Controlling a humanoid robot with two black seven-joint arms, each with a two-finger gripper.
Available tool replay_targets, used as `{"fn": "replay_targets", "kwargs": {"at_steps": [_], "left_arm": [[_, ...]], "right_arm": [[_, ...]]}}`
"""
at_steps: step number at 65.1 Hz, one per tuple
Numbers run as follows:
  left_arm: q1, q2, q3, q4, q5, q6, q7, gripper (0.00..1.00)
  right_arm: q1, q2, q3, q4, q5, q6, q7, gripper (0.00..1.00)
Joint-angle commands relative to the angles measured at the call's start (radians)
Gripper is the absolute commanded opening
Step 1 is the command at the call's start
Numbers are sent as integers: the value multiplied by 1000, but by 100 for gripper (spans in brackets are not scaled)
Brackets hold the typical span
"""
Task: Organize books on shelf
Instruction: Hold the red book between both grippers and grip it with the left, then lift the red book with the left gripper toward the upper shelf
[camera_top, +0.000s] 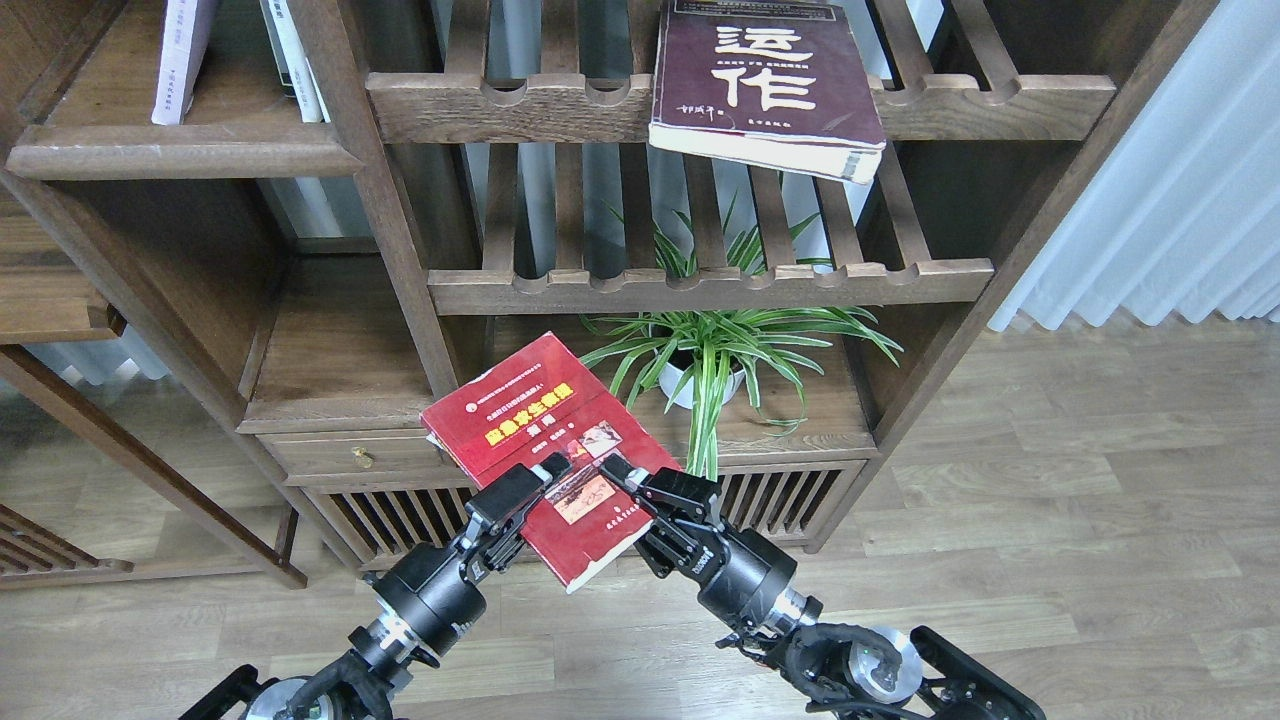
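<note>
Head view.

Risks, as judged:
- Red book (553, 455), lower centre of frame, is held up in the air between two grippers, tilted, its upper corner towards the cabinet post. Both holds sit near its lower half; if either hold loosens, the book may pivot or drop to the floor (1050, 500).
- The route to the shelf (180, 150) at upper left passes the post and the slatted racks (700, 285); a corner catching there could twist the book out of the grip.
- The plant (715, 350), just right of the book, has leaves close to the right arm; a sweep could brush them.
- Maroon book (775, 85), top centre, lies on an upper rack with its lower right corner overhanging the rail; a knock to the frame might shift it.

Grippers:
- Left gripper (545, 475): fingers on the book's left edge and cover, apparently clamping it; gap narrow.
- Right gripper (622, 470): fingers laid on the cover near the small picture, at the right edge; appears clamped on the book, though the under finger is hidden.

Locations:
- Lavender book (183, 55): upright on the shelf, upper left.
- Another pale book (295, 60) stands beside it, to the right.
- Red book: off the shelf, in front of the lower cabinet.
</note>
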Motion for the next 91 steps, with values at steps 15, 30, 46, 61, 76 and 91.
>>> {"fn": "replay_targets", "kwargs": {"at_steps": [15, 30, 46, 61, 76, 91], "left_arm": [[1, 1, 0, 0, 0, 0, -1, 7], [0, 10, 2, -1, 0, 0, -1, 7], [-9, 87, 2, -33, 3, 0, 21, 7], [-25, 214, 5, -81, 29, 0, 117, 7], [-120, 341, 2, -87, 93, 0, 131, 6], [-293, 516, 5, -99, 144, 0, 156, 7]], "right_arm": [[-1, 0, -7, 0, -17, 0, 0, 54], [7, 0, -30, -1, -54, 0, 22, 84], [24, 0, 31, -16, -55, 0, 243, 95], [24, 0, 85, -20, -55, 0, 323, 98], [24, 0, 72, -21, -75, 0, 323, 98], [36, 0, 69, -76, -178, 0, 323, 98]]}}
